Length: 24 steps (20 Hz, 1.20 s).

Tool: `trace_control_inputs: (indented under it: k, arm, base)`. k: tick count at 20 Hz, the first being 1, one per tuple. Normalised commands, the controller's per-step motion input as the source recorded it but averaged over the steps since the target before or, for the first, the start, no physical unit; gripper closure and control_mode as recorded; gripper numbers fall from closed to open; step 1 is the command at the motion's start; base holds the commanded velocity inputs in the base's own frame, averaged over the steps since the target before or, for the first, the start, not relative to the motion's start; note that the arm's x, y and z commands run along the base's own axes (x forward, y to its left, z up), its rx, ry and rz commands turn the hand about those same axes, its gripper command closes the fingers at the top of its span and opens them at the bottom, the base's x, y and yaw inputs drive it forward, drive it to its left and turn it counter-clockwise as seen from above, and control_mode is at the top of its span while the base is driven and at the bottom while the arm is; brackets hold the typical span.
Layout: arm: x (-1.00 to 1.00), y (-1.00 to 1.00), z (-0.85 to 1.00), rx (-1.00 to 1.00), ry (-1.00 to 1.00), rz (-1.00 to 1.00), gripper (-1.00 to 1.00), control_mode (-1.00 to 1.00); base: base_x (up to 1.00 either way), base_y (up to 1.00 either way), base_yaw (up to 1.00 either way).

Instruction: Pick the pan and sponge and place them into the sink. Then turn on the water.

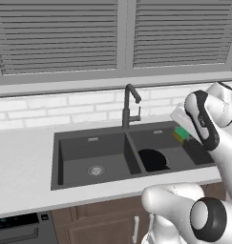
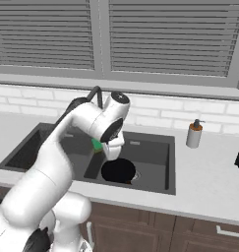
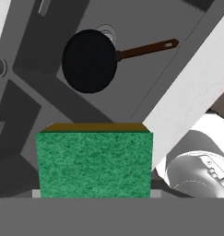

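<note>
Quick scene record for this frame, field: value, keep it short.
pan: lying in the right basin of the sink, partly over the drain
sponge: held in the gripper above the sink, green face toward the hand camera
faucet: behind the basin divider, no water visible
soap dispenser: on the counter, right of the sink
left basin: nothing in it but its drain
</note>
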Motion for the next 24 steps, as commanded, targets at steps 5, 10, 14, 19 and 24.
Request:
trace_control_inputs:
  k: [5,10,14,19,24]
  arm:
    - [0.54,-0.11,-0.47,0.0,0.0,0.0,1.0,-1.0]
    - [0.42,-0.01,-0.66,-0.03,0.0,0.0,1.0,-1.0]
    - [0.46,0.0,-0.69,-0.05,0.0,0.0,1.0,-1.0]
    - [0.5,-0.01,-0.66,-0.01,0.0,0.0,1.0,-1.0]
    - [0.36,-0.08,-0.57,0.0,0.0,0.0,1.0,-1.0]
  base:
    - [0.0,0.0,0.0]
    - [0.0,0.0,0.0]
    - [0.0,0.0,0.0]
    - [0.0,0.0,0.0]
    - [0.0,0.0,0.0]
